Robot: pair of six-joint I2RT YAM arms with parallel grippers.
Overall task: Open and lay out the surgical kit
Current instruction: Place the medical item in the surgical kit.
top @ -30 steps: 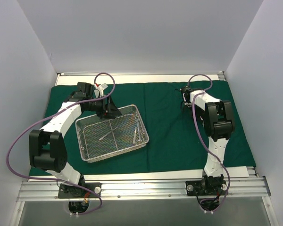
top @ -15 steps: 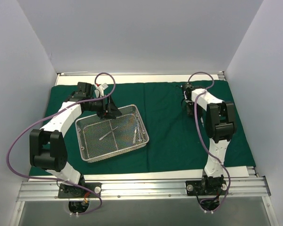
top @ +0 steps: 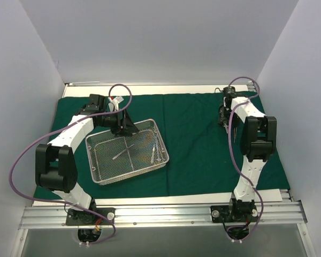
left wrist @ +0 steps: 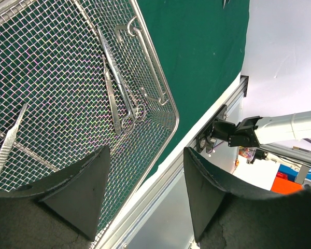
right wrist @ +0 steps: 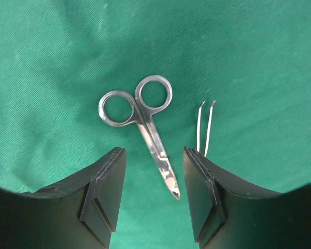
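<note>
From where I stand, the dark green drape (top: 192, 155) lies spread flat across the table. The wire-mesh tray (top: 134, 172) sits on its left half with slim instruments (left wrist: 119, 88) inside. The left gripper (left wrist: 145, 192) hangs spread and empty at the tray's far edge. At the far right, the right gripper (right wrist: 151, 192) is spread too, above small scissors (right wrist: 150, 136) and tweezers (right wrist: 198, 132) lying on the cloth.

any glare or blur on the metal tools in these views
Right wrist: sharp, a bright glint on the scissors blade. Left wrist: colour moiré across the mesh tray, claw fingers dark and soft. Top external: even light, instruments too small to tell apart.
</note>
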